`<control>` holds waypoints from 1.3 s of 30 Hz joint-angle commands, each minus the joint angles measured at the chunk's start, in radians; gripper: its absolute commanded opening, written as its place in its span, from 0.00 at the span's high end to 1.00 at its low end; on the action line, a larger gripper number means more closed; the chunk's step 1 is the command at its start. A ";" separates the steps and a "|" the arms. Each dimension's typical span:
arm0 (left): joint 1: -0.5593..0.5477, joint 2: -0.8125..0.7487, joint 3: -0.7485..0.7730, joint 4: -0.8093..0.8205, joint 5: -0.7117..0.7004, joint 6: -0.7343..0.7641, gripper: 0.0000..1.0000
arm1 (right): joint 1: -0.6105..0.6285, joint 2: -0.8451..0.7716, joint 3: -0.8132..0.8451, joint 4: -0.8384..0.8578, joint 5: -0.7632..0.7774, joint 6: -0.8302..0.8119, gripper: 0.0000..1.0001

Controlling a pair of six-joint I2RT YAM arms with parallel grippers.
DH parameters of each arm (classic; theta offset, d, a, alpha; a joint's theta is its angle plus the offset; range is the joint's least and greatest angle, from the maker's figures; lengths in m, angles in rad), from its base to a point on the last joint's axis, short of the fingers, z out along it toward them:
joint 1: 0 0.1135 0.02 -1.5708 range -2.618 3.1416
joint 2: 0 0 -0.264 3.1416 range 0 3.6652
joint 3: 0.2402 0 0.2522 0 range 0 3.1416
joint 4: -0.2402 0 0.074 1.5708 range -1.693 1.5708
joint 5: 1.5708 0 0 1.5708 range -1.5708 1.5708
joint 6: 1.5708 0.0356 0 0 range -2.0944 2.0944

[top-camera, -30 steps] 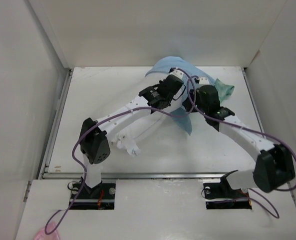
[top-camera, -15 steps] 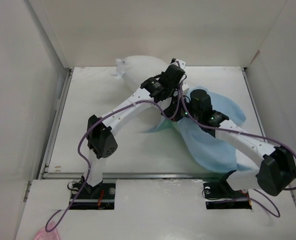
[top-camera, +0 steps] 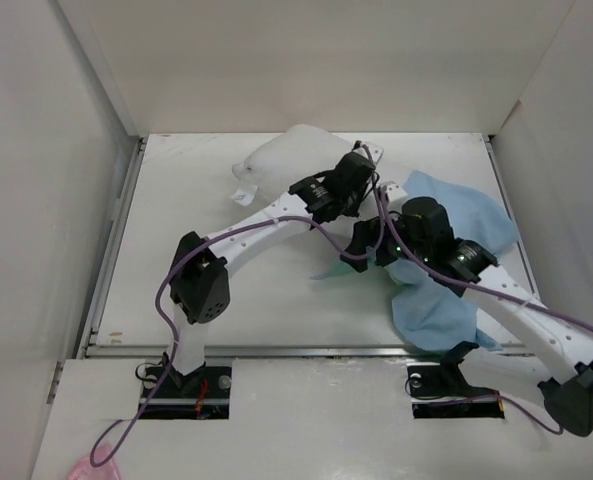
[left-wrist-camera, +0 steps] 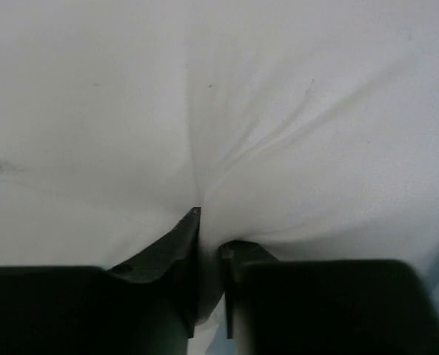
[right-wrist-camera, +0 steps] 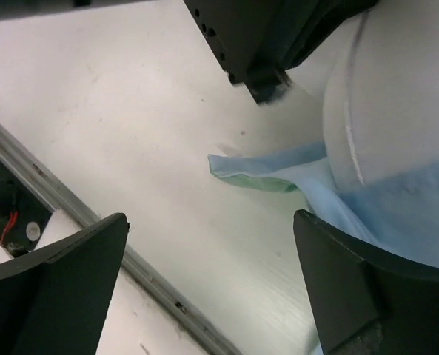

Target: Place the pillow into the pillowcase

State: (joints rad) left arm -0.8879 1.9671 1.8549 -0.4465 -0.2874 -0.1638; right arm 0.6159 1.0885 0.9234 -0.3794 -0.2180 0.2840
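– Over at the back left of the table (top-camera: pixel 196 260) we've got the pillow (top-camera: pixel 286 158), tag (top-camera: pixel 242 196) end pointing left, and its long axis runs pretty much left to right along the back. So which arm do we reckon is doing the work?

– Left one for sure. From above, our left gripper (top-camera: pixel 368 158) sits at the pillow's right end, and its wrist view shows the jaws clamped on a pinch of white fabric. That view is mostly white though, with just a bit of the blue cloth at the lower right edge and below the jaws.

– Right, so moving rightward: the right gripper (right-wrist-camera: pixel 210 222) hangs just on the near side of that held end, jaws spread wide, nothing in them. The pillowcase (top-camera: pixel 461 205) lies crumpled to the right and toward the near edge, touching the pillow's right end.

– Yep, and the right wrist view gives us what the arms hide from above: a blue edge with mint-green lining, right below the white bulge. We'd guess that's the opening, so the right arm is the nearer one to grab it. Whether the pillow's end is already inside or just lying on the cloth, we can't tell.
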 commanded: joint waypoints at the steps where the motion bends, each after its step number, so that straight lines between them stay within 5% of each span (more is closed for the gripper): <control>1: 0.026 -0.062 -0.066 0.063 0.056 -0.042 0.80 | 0.048 -0.105 0.116 -0.103 0.012 -0.111 0.00; 3: 0.026 -0.120 -0.106 0.072 0.071 -0.052 0.46 | 0.048 -0.125 0.159 -0.151 0.080 -0.111 0.00; 4: 0.026 -0.147 -0.134 0.097 0.071 -0.052 0.13 | 0.048 -0.125 0.210 -0.179 0.153 -0.121 0.00; 5: 0.026 -0.178 -0.196 0.106 0.071 -0.063 0.00 | 0.048 -0.125 0.233 -0.225 0.196 -0.121 0.00; 11: 0.119 -0.476 -0.480 0.161 0.071 -0.149 0.00 | 0.048 -0.013 0.414 -0.296 0.451 -0.186 0.00; 19: 0.190 -0.816 -0.880 0.193 0.123 -0.334 0.00 | 0.058 0.489 0.686 -0.259 0.317 -0.442 0.00; 23: 0.201 -0.951 -0.989 0.204 0.137 -0.400 0.00 | 0.068 0.712 0.775 -0.309 0.273 -0.621 0.00; 28: 0.211 -0.993 -1.048 0.204 0.137 -0.425 0.00 | 0.068 0.945 0.839 -0.291 0.328 -0.635 0.02; 30: 0.211 -0.993 -1.048 0.213 0.146 -0.425 0.00 | 0.068 1.011 0.893 -0.291 0.353 -0.562 0.61; 31: 0.211 -0.975 -1.048 0.213 0.146 -0.425 0.00 | 0.059 1.011 0.908 -0.291 0.389 -0.515 1.00; 36: 0.221 -0.903 -1.057 0.256 0.226 -0.437 0.00 | -0.004 0.730 0.792 -0.063 0.490 -0.369 1.00; 39: 0.221 -0.838 -1.071 0.337 0.289 -0.466 0.00 | -0.109 0.489 0.740 0.013 0.274 -0.332 1.00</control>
State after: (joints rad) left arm -0.6708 1.0924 0.8085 -0.2119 -0.0742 -0.5945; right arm 0.6121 1.8111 1.6699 -0.5552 0.1749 -0.1421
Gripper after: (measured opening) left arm 0.997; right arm 0.102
